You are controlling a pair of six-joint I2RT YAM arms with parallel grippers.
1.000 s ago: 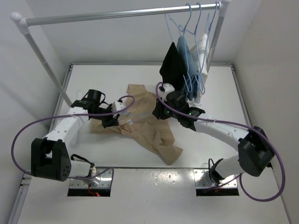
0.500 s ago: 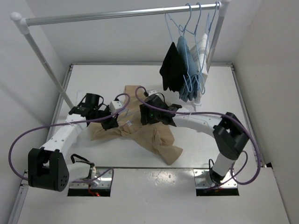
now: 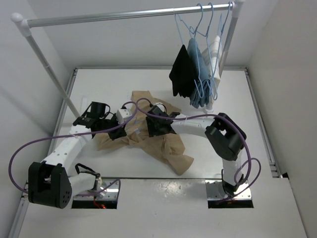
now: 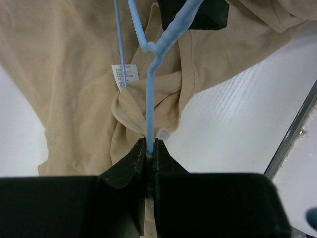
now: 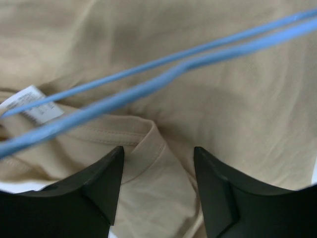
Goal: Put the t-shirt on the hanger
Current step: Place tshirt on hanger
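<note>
1. Lowered over the past second, the right arm now reaches across to the middle. Its elbow is folded in and the right gripper [image 3: 157, 126] sits over the t-shirt [image 3: 168, 148]. The left arm has barely shifted.
2. From my station, the t-shirt lies crumpled on the table between the two arms. It spreads from the left gripper [image 3: 114, 131] toward the near right, with one end trailing close to the front edge.
3. On the left wrist camera, the left gripper's jaws are pressed together on a straight run of the hanger [image 4: 149, 109]. The thin blue wire rises from between the fingertips and bends away at the top of that view.
4. The hanger lies over the shirt's neck opening. The collar [image 4: 185, 74] curls beside the wire, and a white care label [image 4: 125, 74] shows just left of it.
5. On the right wrist camera, the right gripper's jaws stand apart with nothing between them, poised above the collar.
6. Two blurred blue lengths of the hanger cross that view beyond the fingertips. I cannot tell whether they touch the cloth.
7. At the far right, a black garment [image 3: 181, 72] and a blue garment [image 3: 195, 57] hang on similar blue hangers from the rail [image 3: 124, 15], well apart from the shirt
</note>
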